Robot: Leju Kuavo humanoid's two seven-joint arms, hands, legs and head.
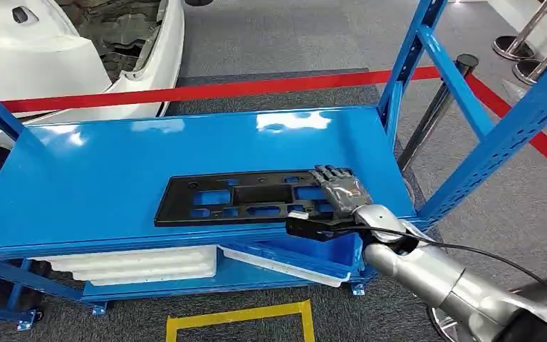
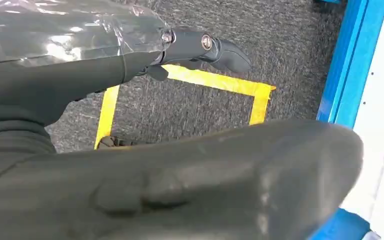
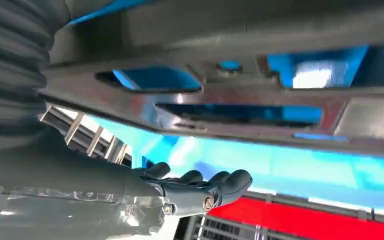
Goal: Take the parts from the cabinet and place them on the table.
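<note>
Scene: blue metal cabinet (image 1: 470, 153) with a flat blue shelf (image 1: 114, 178); red barrier tape (image 1: 206, 91) runs behind it, a white car body (image 1: 64, 53) stands at 11 o'clock.

Part: one flat black plastic part (image 1: 242, 198) with rectangular cut-outs lies on the shelf, just right of centre, near the front edge.

Right hand: right hand (image 1: 338, 191) comes in from 4 o'clock and lies on the part's right end, fingers stretched flat over its top. The thumb seems to sit below the front edge, by a small white piece (image 1: 299, 214). In the right wrist view the part (image 3: 240, 100) fills the frame close up, with the fingers (image 3: 215, 181) beside it. Whether the hand has closed on the part I cannot tell; it touches it for certain.

Left hand: left hand (image 2: 200, 47) hangs over grey carpet and a yellow floor marking (image 2: 215, 82), fingers only slightly bent and holding nothing.

Lower shelf: white trays (image 1: 142, 265) lie below, left; a blue bin (image 1: 313, 256) with another white piece sits at 5 o'clock.

Progress: early, by my judgement. The part is on the shelf, not lifted. Left to do: secure the grasp, lift, carry to the worktop, set down.

Writing: none readable.
</note>
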